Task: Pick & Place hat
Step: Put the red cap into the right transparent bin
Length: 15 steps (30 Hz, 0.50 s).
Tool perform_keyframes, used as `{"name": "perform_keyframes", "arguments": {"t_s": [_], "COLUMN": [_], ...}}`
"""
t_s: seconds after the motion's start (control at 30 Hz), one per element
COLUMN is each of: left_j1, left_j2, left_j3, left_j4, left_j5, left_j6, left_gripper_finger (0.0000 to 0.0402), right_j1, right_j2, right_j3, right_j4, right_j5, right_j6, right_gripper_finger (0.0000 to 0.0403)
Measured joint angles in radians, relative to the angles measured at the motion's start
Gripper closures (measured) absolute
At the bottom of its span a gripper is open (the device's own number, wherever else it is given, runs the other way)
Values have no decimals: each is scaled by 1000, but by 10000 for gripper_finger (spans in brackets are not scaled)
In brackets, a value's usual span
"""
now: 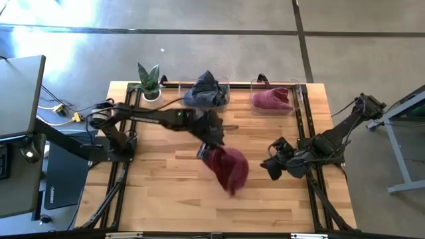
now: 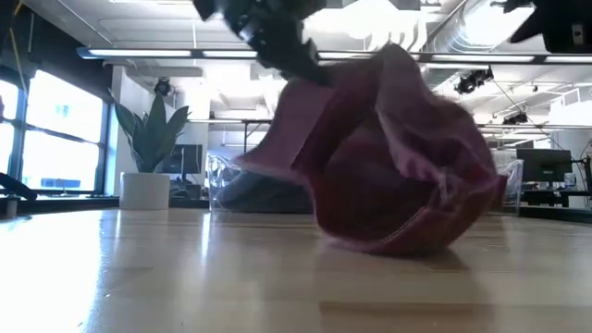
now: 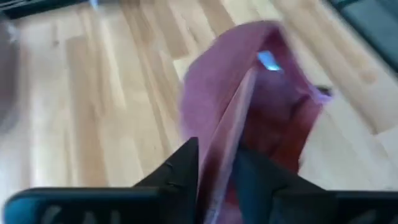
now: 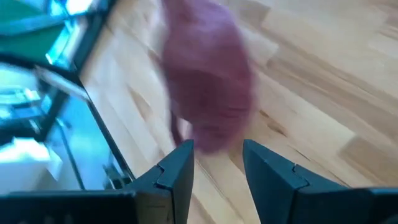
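The maroon hat (image 1: 227,168) hangs from the left gripper over the middle of the wooden bench (image 1: 166,199), slightly toward the right side in the high view. In the low view the hat (image 2: 398,166) hangs with its lower edge just over the bench surface while its upper edge is lifted. The left gripper (image 1: 207,150) sits at the hat's upper-left edge. In the left wrist view its jaws are closed on a fold of the hat fabric (image 3: 242,112), with the cloth passing between the two dark fingers (image 3: 180,168).

The right gripper (image 1: 271,164) is positioned just beside the hat on its right, apart from it. In the right wrist view its jaws stand open, with a clear gap between the fingers (image 4: 177,168), and the hat (image 4: 208,93) hangs ahead of them over the bench.

Along the far edge of the bench stand two clear bins. The left bin (image 1: 224,85) holds a dark blue-grey hat (image 1: 204,91). The right bin (image 1: 300,93) holds another maroon hat (image 1: 271,99). A potted plant (image 1: 150,83) in a white pot stands at the far left corner of the bench, just beside the left bin.

Black rails (image 1: 114,192) run along the left and right sides of the bench. To the left of the bench stands a dark desk (image 1: 20,99) with cables (image 1: 60,109) beside it.
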<state>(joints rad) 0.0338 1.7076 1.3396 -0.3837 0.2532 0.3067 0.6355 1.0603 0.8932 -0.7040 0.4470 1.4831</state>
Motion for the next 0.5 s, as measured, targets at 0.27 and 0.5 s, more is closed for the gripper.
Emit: {"name": "perform_keyframes", "arguments": {"t_s": [0.27,0.5], "left_j1": [82,92], "left_j2": [30,15], "left_j3": [36,190], "left_j4": [-68,-497], "left_j5": [229,173], "left_j6": [-77,-203], "left_gripper_finger": [214,194], "right_j1": [-89,-225], "right_j2": [60,232], "right_j3": [0,21], "right_j4": [153,383], "right_j5": [49,-25], "right_j6": [38,-34], "right_gripper_finger": [270,271]}}
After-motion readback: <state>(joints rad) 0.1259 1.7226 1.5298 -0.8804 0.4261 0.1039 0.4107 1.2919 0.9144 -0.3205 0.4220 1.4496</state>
